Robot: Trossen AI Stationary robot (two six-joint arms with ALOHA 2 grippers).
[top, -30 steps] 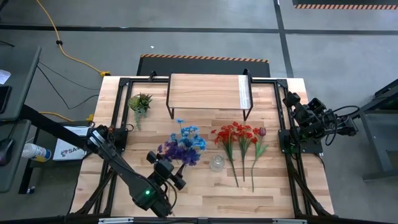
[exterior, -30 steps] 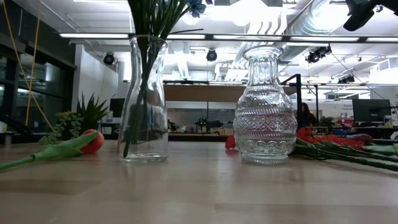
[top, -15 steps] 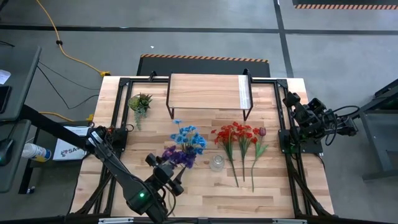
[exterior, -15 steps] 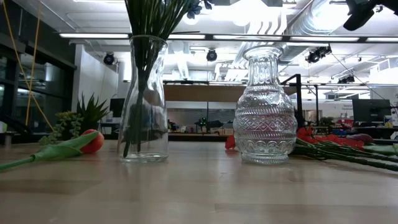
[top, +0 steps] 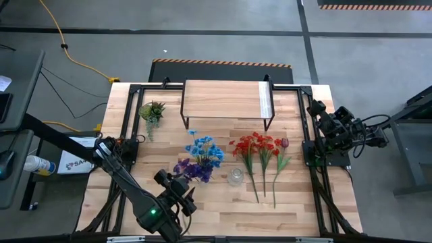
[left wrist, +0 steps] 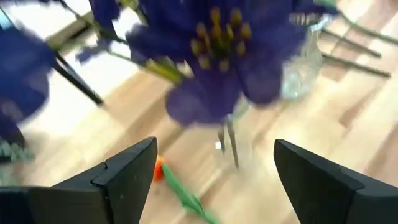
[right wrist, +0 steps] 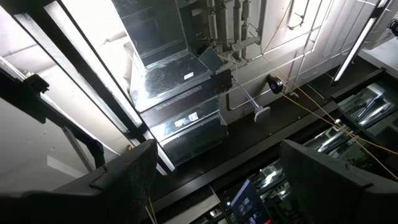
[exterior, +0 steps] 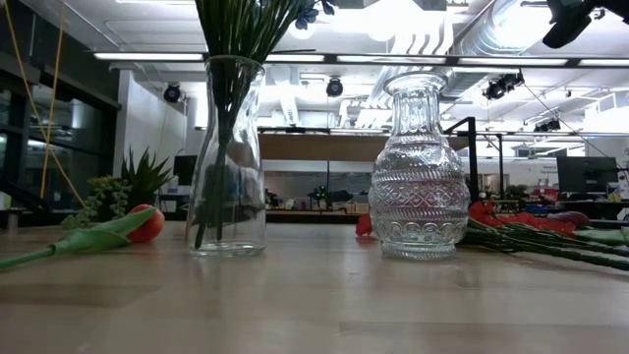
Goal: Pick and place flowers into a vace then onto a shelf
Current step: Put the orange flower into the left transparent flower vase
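Observation:
Blue and purple flowers [top: 200,156] stand with their stems in a tall clear vase [exterior: 228,157]. My left gripper [top: 183,187] hovers open just near-left of them. In its wrist view the left gripper [left wrist: 214,144] looks past a purple bloom [left wrist: 217,62] down at that vase [left wrist: 231,146]. An orange flower [exterior: 142,224] lies on the table beside the vase. A patterned clear vase [top: 235,177] stands empty. Red flowers [top: 258,150] and a maroon tulip [top: 284,143] lie to its right. The shelf [top: 226,101] stands at the far edge. My right gripper [right wrist: 217,149] is open, parked off the right edge.
A small spiky potted plant [top: 152,111] stands at the far left, beside the shelf. Bare wood [top: 223,209] lies along the near edge, right of my left arm. The black frame rails [top: 305,145] border the table on the right.
My left gripper drew back toward the near-left corner, away from the tall vase. The blue and purple bunch moved a little, its heads shifting slightly left and toward the near edge.

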